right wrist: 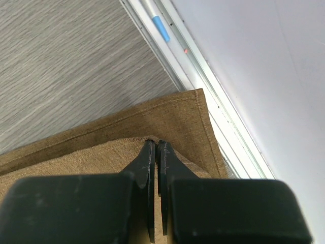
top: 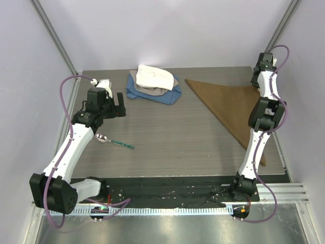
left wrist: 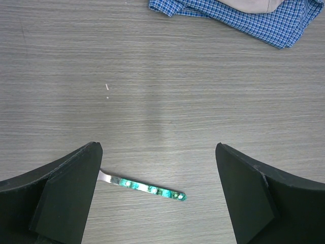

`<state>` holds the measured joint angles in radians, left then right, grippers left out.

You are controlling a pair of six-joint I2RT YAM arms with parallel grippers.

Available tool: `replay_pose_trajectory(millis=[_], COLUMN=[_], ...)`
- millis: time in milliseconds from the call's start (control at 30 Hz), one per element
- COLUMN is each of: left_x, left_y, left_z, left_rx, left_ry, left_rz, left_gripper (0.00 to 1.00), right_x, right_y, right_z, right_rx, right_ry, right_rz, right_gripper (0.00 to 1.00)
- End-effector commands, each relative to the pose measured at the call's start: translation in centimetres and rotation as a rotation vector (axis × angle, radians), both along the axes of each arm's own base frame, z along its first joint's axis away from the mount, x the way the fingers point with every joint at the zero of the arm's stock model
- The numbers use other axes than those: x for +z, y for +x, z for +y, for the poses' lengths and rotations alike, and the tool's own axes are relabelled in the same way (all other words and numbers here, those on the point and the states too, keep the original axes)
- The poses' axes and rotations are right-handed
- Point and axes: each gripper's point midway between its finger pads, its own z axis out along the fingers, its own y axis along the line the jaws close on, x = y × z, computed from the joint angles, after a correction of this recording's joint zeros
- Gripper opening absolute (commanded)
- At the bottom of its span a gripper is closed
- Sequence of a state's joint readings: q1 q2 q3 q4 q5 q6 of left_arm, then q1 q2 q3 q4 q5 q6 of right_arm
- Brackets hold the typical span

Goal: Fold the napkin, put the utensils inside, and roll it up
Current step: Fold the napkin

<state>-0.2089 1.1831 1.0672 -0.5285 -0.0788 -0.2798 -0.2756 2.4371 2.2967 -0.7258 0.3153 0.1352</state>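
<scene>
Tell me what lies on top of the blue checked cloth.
A greyish cloth lies on the blue checked cloth, and a folded white cloth tops the pile. Whether anything sits between or beneath these layers is covered.

Shows a grey wood-grain table (top: 167, 137). Bears a tan napkin (top: 228, 104), folded into a triangle, along the right edge toward the far right corner. Holds a blue checked cloth (top: 170, 97) at the far edge and a spoon (top: 114, 141) near the left edge.

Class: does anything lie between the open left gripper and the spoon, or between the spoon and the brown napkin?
Nothing visible. The left gripper hangs open just beyond the spoon; only bare table lies between spoon and napkin. The cloth pile sits farther back, off both paths.
</scene>
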Motion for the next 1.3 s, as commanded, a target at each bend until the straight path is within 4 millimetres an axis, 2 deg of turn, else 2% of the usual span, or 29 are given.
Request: replay_pose_trajectory(millis=[0,200,367,400,433,467,533,567,633,700,733,800,867,900,933,1000,1033,1133,1233,1267], left_x=[0.8,0.6,0.5,0.5,0.5,0.4,0.4,0.4,0.5,0.6,0.7,0.6,0.7,0.6,0.6,0.3,0.4,-0.2,-0.3,0.2], left_y=[0.7,0.7,0.7,0.7,0.7,0.7,0.7,0.7,0.8,0.7,0.8,0.8,0.8,0.8,0.7,0.3,0.0,-0.8,-1.6,-1.9], left_z=[0.0,0.0,-0.1,-0.1,0.0,0.0,-0.1,0.0,-0.2,-0.4,-0.5,-0.6,-0.5,-0.6,-0.6,-0.2,0.0,1.3,2.4,3.0], left_rx=[-0.002,-0.002,-0.004,-0.003,0.0,0.0,0.003,0.007,0.014,0.012,0.018,0.023,0.037,0.038,0.048,0.068,0.077,0.114,0.129,0.146], left_ry=[0.005,0.004,0.004,0.004,0.004,0.006,0.0,-0.004,-0.024,-0.038,-0.051,-0.066,-0.092,-0.105,-0.124,-0.139,-0.149,-0.167,-0.2,-0.206], left_rz=[-0.041,-0.033,-0.032,-0.033,-0.033,-0.029,-0.03,-0.031,-0.039,-0.045,-0.05,-0.047,-0.046,-0.042,-0.038,-0.027,-0.03,-0.022,-0.001,-0.015], left_gripper=[1.0,1.0,1.0,1.0,1.0,1.0,1.0,1.0,1.0,1.0,1.0,1.0,1.0,1.0,1.0,1.0,1.0,1.0,1.0,1.0], right_x=[1.8,0.1,-0.5,-0.4,-0.1,0.2,1.8,2.2,4.1,5.1,6.6,7.0,9.0,9.0,9.4,10.6,11.0,12.4,13.2,13.4], right_y=[1.2,1.2,1.8,2.0,2.3,2.4,2.8,2.9,3.0,2.9,2.9,2.7,2.3,1.9,1.9,0.9,0.9,-0.7,-2.0,-1.9], right_z=[-1.4,-2.0,-1.9,-1.5,-1.3,-1.0,-0.4,-0.2,0.3,0.8,1.4,2.3,3.1,3.5,4.9,6.1,7.5,9.2,12.1,14.4], right_rx=[-0.027,-0.028,-0.016,-0.002,0.016,0.038,0.07,0.085,0.109,0.125,0.146,0.166,0.18,0.185,0.223,0.244,0.273,0.287,0.342,0.387], right_ry=[0.002,0.029,0.049,0.064,0.072,0.077,0.094,0.097,0.104,0.118,0.131,0.16,0.152,0.152,0.174,0.169,0.166,0.103,0.038,0.027], right_rz=[-0.087,-0.072,-0.082,-0.092,-0.1,-0.105,-0.137,-0.144,-0.178,-0.197,-0.225,-0.237,-0.265,-0.258,-0.265,-0.27,-0.27,-0.261,-0.234,-0.238], right_gripper=[0.01,0.01,0.01,0.04,0.08,0.2,0.37,0.51,0.58,0.63,0.63,0.64,0.65,0.66,0.67,0.68,0.68,0.69,0.69,0.69])
